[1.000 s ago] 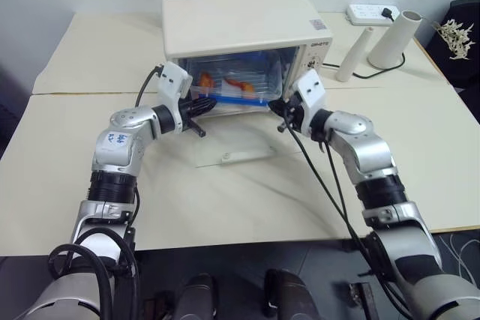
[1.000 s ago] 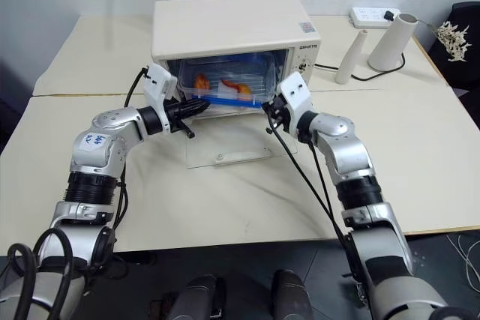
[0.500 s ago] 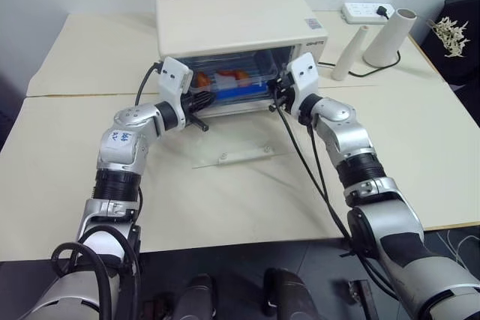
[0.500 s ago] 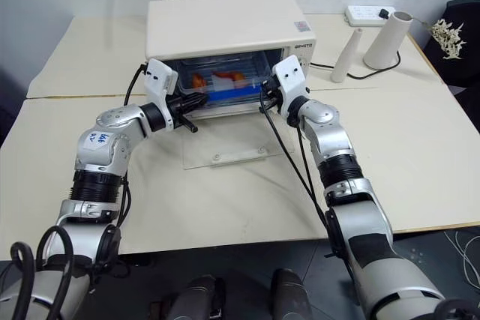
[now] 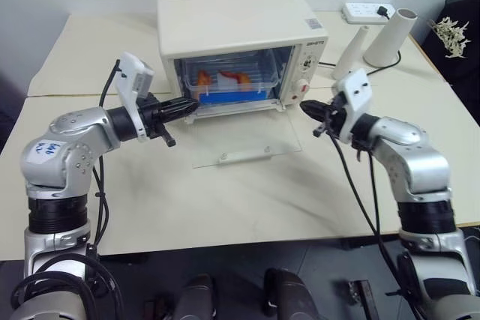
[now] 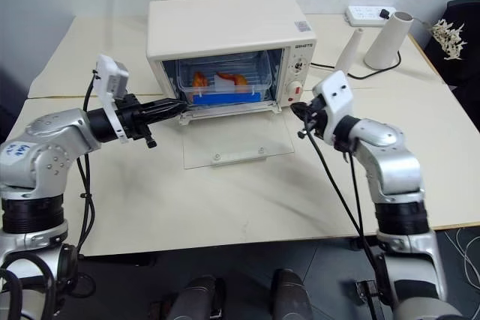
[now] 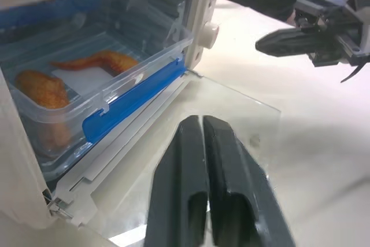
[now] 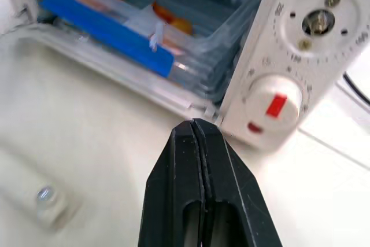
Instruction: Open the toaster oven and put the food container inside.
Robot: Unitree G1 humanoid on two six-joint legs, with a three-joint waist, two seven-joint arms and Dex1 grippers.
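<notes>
The table fills the lower and middle frame of the head views, with the toaster oven standing at upper centre. Its glass door lies dropped flat on the table in front of the cavity, hinge edge against the oven. The food container sits inside the cavity, its long axis running across the opening and its blue clip strip along the front edge, just at the sill; orange food pieces show through the clear wall. The placement therefore appears done, and what remains, in my judgement, is only shutting the door, which the task does not demand. The left gripper sits at centre left, at the left corner of the opening, apart from the container, which lies ahead and to the picture's right of its tips. Its fingers are nearly together, a thin slit between them, holding nothing. The right gripper sits at centre right, in front of the knob panel, with the container to the picture's left of its tips. Its fingers are pressed together and empty. Both forearms reach in level from the sides, converging toward the oven front. The left tips stand slightly nearer the container. Neither gripper touches the oven.
</notes>
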